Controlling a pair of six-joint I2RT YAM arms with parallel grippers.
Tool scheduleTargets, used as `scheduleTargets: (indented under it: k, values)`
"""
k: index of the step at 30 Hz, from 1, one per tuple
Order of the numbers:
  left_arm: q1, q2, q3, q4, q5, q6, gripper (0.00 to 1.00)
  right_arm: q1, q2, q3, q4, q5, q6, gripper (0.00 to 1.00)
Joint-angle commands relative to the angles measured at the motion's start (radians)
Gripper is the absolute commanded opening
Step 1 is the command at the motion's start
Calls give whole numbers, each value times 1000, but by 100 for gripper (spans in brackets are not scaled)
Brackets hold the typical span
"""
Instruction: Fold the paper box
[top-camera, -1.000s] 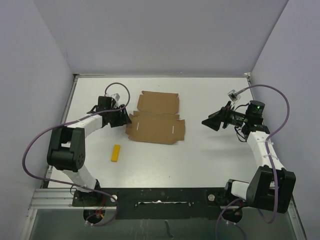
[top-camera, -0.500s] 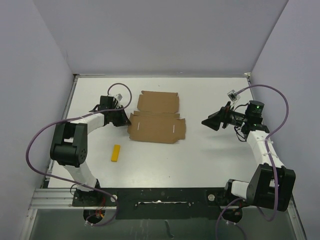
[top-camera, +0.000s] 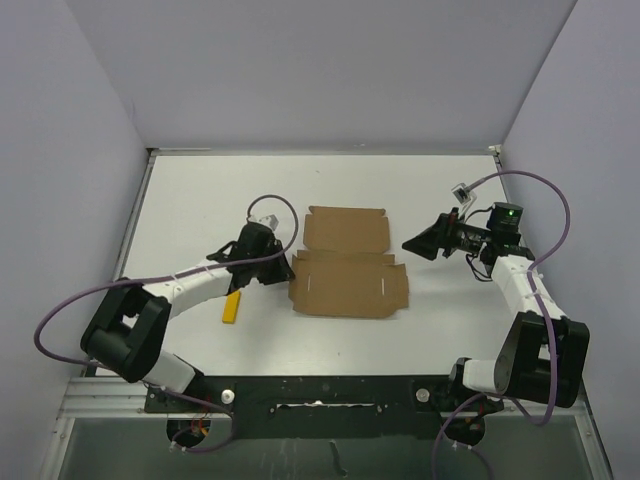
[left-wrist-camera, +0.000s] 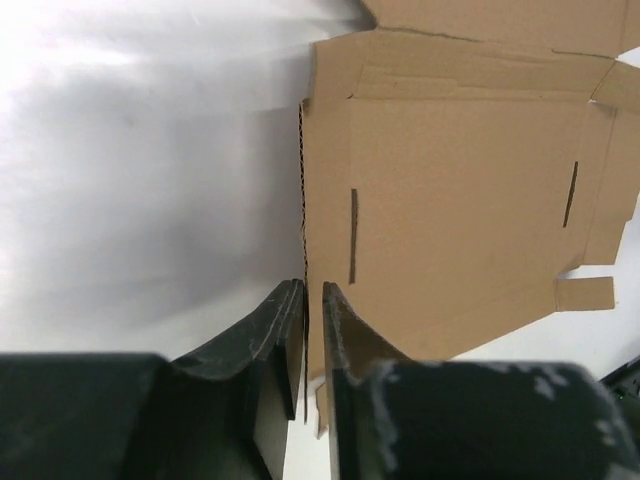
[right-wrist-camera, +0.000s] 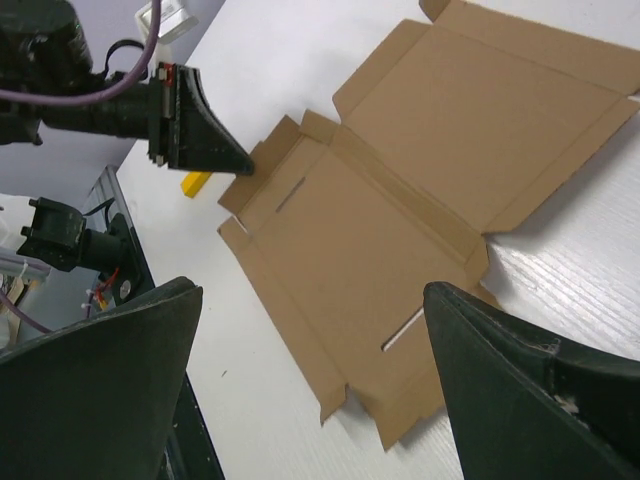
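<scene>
Top view: nearest lay the bar (top-camera: 232, 307). Just beyond it, the left gripper (top-camera: 284, 272) was clamped on the left edge of the box (top-camera: 350, 272), which lay flat mid-table and spread rightward from those fingers. Farther off, by its far right corner, the right gripper (top-camera: 412, 243) hung wide apart, holding nothing. No containers showed.

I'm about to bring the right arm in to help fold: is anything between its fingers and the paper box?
Nothing visible. Only bare table lies between the open right fingers and the paper box. The yellow bar lies off the box's opposite side, by the left fingers, which pinch that edge.
</scene>
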Motion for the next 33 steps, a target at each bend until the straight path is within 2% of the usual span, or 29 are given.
scheduleTargets:
  k: [1, 3, 6, 10, 14, 20, 22, 33]
  values:
    - [-125, -116, -41, 69, -165, -140, 19, 1, -19, 41, 3, 4, 0, 98]
    - [-179, -140, -48, 66, -183, -157, 29, -1, -20, 46, -13, 11, -11, 98]
    - [-202, -183, -57, 50, -168, -141, 44, 0, -26, 52, -28, 20, -23, 98]
    - [-188, -263, -12, -46, -182, -19, 62, 12, -30, 58, -36, 17, -32, 98]
    - [-139, -298, 81, -132, -149, 81, 72, 36, -46, 66, -42, 14, -39, 99]
    - [10, -275, 114, -70, 50, 62, 74, 55, -109, 74, -36, 7, -16, 99]
    - [43, -257, 123, -51, 75, 44, 74, 61, -137, 74, -35, 12, -11, 99]
    - [67, -56, 239, -83, 117, 40, 74, 91, -174, 64, 12, 6, 46, 99]
